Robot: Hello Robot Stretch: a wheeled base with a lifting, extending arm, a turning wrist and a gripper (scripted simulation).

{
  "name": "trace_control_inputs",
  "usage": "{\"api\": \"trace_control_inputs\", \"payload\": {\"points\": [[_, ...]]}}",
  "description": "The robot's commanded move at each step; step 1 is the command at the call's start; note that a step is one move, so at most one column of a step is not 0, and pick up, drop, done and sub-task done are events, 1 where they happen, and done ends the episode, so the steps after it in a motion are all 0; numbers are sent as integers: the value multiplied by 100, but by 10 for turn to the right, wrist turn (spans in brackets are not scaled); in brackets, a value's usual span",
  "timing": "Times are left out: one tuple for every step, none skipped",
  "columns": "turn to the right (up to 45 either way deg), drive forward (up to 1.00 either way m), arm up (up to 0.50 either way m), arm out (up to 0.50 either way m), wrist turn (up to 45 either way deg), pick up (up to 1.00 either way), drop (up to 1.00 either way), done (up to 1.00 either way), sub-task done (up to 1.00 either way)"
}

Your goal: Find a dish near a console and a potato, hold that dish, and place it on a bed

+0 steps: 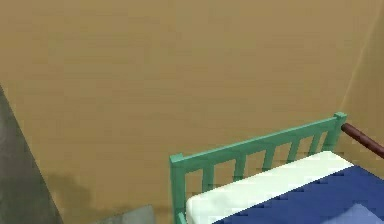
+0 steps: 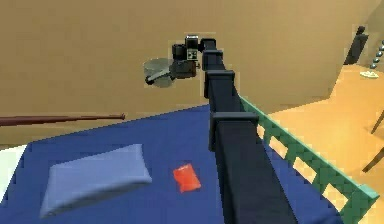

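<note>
In the forward view I count one bed (image 1: 262, 157) at the lower right. It has one green slatted end, one white band of sheet behind the slats, and a blue cover (image 1: 340, 200) beyond that. One dark red-brown baseball bat shows by the bed at the view's right edge. Behind it all is a plain tan wall (image 1: 170, 70), with one dark grey strip down the view's left edge.

In the arm side view my one arm (image 2: 235, 130) rises from the bottom edge and reaches out over the same blue bed. Two small white squares (image 2: 199, 44) sit at its far end, and my pincer (image 2: 170, 70) is just left of them. One grey, rounded dish (image 2: 153, 70) hangs at the finger end. It has only the tan wall behind it and is well above the cover, so I hold it. I cannot tell how the fingers are set around it.

On the cover below lie one blue-grey pillow (image 2: 97, 178) and one small red thing (image 2: 186, 178), near each other but apart, both left of my arm. The green slatted rail (image 2: 300, 150) edges the bed at the right. One dark upright shape (image 2: 358, 45) stands far off at the upper right, too small to name.
</note>
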Motion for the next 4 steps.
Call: {"api": "trace_control_inputs", "payload": {"points": [[0, 0, -40, 0, 0, 0, 0, 0, 0], [0, 0, -32, 0, 0, 0, 0, 0, 0], [0, 0, 0, 0, 0, 0, 100, 0, 0], [0, 0, 10, 0, 0, 0, 0, 0, 0]]}}
